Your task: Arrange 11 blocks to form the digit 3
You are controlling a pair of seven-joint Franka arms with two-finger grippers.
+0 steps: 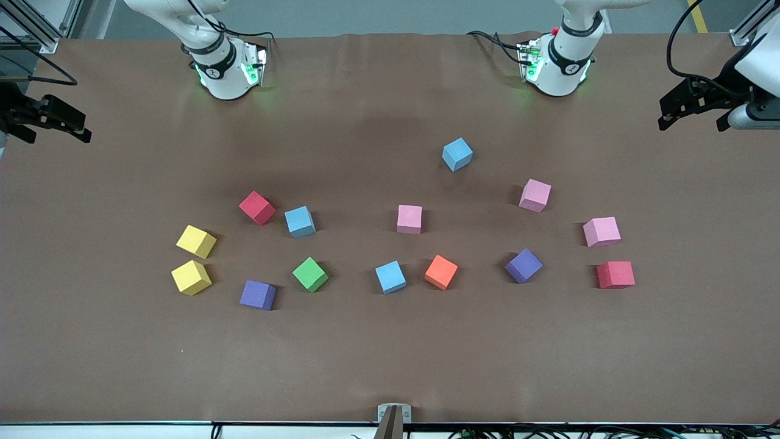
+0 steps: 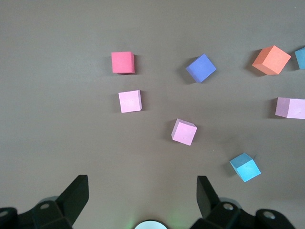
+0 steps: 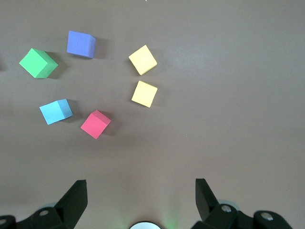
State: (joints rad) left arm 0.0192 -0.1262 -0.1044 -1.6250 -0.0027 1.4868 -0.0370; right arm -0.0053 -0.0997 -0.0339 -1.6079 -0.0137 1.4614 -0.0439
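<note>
Foam cubes lie scattered on the brown table [image 1: 390, 366]. Light blue ones [image 1: 457, 153] [image 1: 300, 222] [image 1: 390, 277], pink ones [image 1: 535, 195] [image 1: 601, 231] [image 1: 409, 219], purple ones [image 1: 523, 266] [image 1: 258, 295], an orange one [image 1: 441, 272], a green one [image 1: 310, 274] and two yellow ones [image 1: 196, 241] [image 1: 191, 277]. My left gripper [image 1: 691, 119] [image 2: 142, 180] is open and empty, up over the left arm's end of the table. My right gripper [image 1: 52, 125] [image 3: 140, 183] is open and empty over the right arm's end. Both arms wait.
Two red cubes lie among the others: one [image 1: 256, 208] beside a light blue cube, one [image 1: 615, 274] just nearer the camera than a pink cube. The two arm bases [image 1: 225, 67] [image 1: 557, 64] stand at the table's farthest edge.
</note>
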